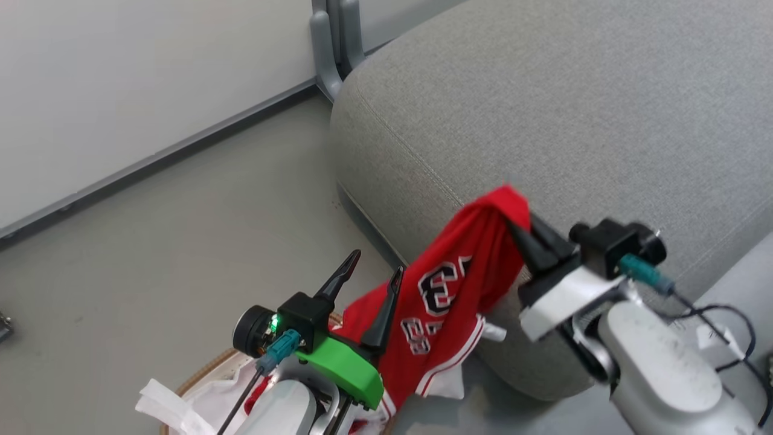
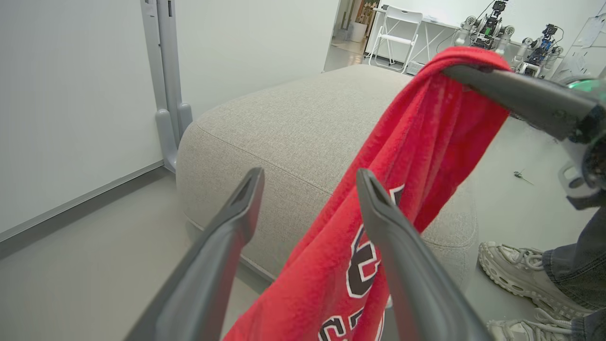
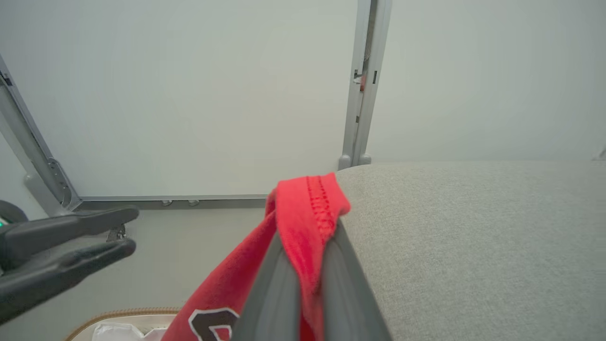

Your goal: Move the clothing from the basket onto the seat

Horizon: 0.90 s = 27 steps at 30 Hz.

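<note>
My right gripper (image 1: 520, 232) is shut on a fold of the red jersey (image 1: 450, 290), lifting its top corner to the edge of the grey seat (image 1: 574, 103). The jersey, with a black number and white trim, hangs down from the pinch (image 3: 310, 222) toward the basket (image 1: 199, 374). In the right wrist view the seat (image 3: 473, 227) lies just right of the fingers. My left gripper (image 1: 375, 266) stands open above the basket, its fingers beside the hanging jersey (image 2: 378, 189) with nothing between them. More red cloth and a white liner (image 1: 163, 402) show at the basket's rim.
A grey post foot (image 1: 329, 54) stands at the wall behind the seat. A person's white shoes (image 2: 516, 270) stand on the floor beside the seat's far side. Bare grey floor (image 1: 181, 241) spreads to the left of the basket.
</note>
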### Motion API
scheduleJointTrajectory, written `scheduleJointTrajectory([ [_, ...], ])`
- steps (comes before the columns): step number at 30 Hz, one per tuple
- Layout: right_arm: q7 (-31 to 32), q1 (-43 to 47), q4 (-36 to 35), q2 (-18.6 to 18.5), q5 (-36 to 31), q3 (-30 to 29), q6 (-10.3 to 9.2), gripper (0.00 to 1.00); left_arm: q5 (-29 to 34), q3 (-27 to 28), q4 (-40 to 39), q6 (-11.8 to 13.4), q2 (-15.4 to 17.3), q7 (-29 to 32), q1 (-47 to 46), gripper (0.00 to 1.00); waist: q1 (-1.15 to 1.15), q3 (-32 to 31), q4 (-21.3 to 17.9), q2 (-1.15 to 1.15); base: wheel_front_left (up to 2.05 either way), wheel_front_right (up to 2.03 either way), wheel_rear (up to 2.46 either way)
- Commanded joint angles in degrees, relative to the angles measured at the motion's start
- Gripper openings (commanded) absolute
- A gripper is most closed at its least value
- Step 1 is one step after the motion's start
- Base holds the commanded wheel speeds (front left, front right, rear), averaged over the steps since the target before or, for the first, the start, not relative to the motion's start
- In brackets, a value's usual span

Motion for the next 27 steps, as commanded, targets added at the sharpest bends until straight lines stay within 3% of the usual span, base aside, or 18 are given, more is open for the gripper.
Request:
scheduleJointTrajectory([
  [1, -0.29, -2.34, -0.73, -0.45, -0.76, -1.12, -0.08, 0.00, 0.74, 0.07, 0.19, -0.24, 0.37, -0.04, -1.40, 1.00, 0.00, 2.06, -0.03, 0.42, 0.00, 0.00, 0.00],
  [5, -0.29, -8.87, -1.76, -2.97, -2.59, -3.71, -0.08, 0.00, 1.65, 0.25, 0.71, -0.34, 0.37, -0.04, -2.38, 1.00, 0.00, 4.20, 1.55, 0.42, 0.00, 0.00, 0.00],
  [9, -0.29, -18.06, -1.14, -8.13, -5.87, -7.24, -0.08, 0.00, 2.19, 0.30, 1.11, -0.52, 0.36, -0.04, -3.63, 1.00, 0.00, 6.62, 3.78, 0.42, 0.00, 0.00, 0.00],
  [16, -0.29, -32.03, 3.75, -14.18, -10.38, -17.48, -0.08, 0.00, 3.16, 0.31, 1.62, -0.65, 0.36, -0.04, -5.06, 1.00, 0.00, 10.61, 8.42, 0.42, 0.00, 0.00, 0.00],
  [22, -0.28, -40.19, 9.90, -16.92, -13.98, -20.89, -0.08, 0.00, 4.20, 0.35, 1.96, -0.72, 0.35, -0.04, -6.39, 1.00, 0.00, 14.33, 11.92, 0.42, 0.00, 0.00, 0.00],
  [27, -0.28, -40.69, 16.30, -17.08, -15.74, -24.29, -0.08, 0.00, 4.52, -0.76, 2.19, -0.77, 0.34, -0.04, -7.63, 1.00, 0.00, 16.98, 14.30, 0.42, 0.00, 0.00, 0.00],
])
